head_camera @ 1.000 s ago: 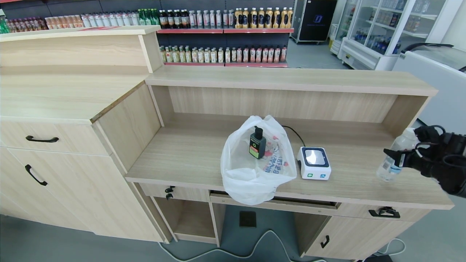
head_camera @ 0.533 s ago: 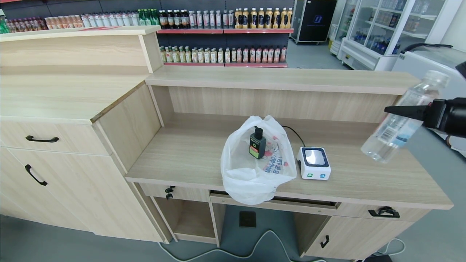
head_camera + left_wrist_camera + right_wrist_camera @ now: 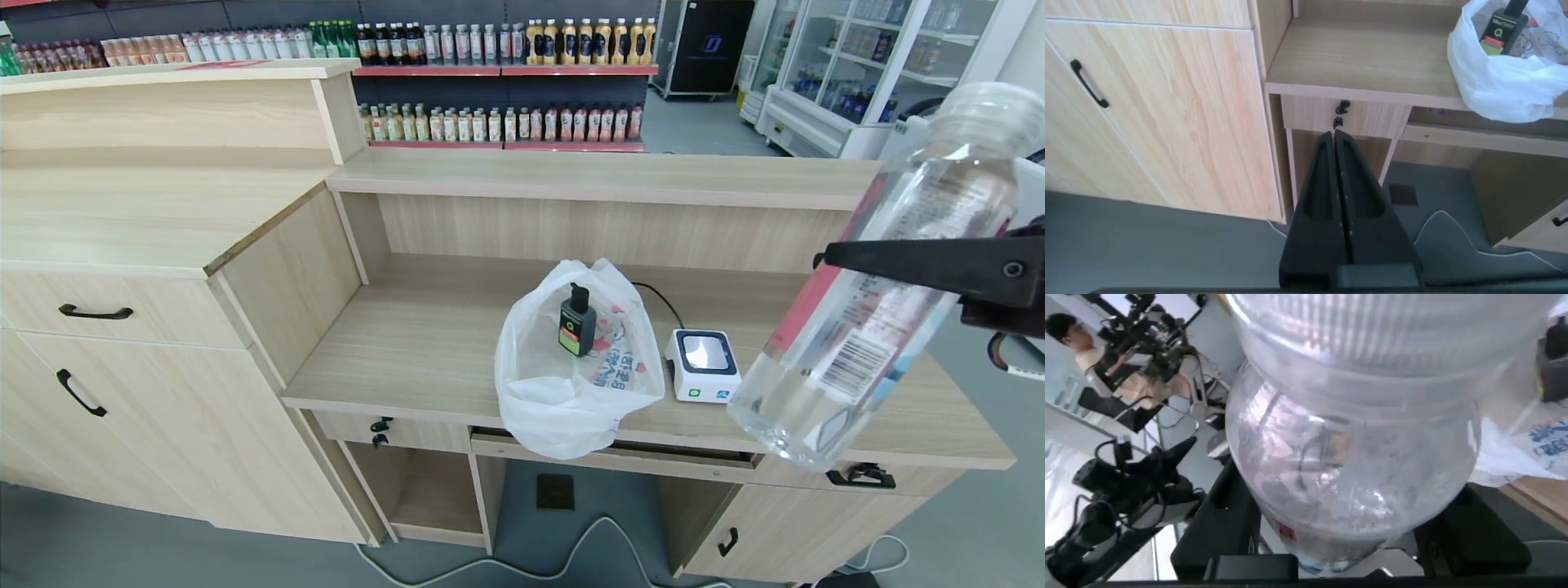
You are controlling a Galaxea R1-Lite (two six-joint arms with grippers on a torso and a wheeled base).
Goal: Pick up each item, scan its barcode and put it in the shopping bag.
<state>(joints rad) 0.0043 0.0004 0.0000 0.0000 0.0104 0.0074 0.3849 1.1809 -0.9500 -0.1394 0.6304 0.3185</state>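
Observation:
A clear water bottle (image 3: 857,351) hangs tilted in the air above the counter's right end, close to the head camera, with its barcode label facing me. My right gripper (image 3: 849,261) is shut on its middle. In the right wrist view the bottle (image 3: 1355,457) sits between black fingers (image 3: 1221,531). The white scanner (image 3: 704,365) stands on the counter, right of the white shopping bag (image 3: 571,392). A dark bottle (image 3: 577,322) stands inside the bag. My left gripper (image 3: 1336,143) is shut on nothing, low in front of the counter's left end.
The wooden counter (image 3: 408,343) has a raised back ledge (image 3: 604,175) and a taller cabinet (image 3: 147,212) to its left. A cable (image 3: 660,298) runs back from the scanner. Drawer handles (image 3: 861,475) sit under the counter edge.
The right gripper has lifted the water bottle from the counter's right end, up and toward the camera, and tilted it. The bag, scanner and left arm have stayed put.

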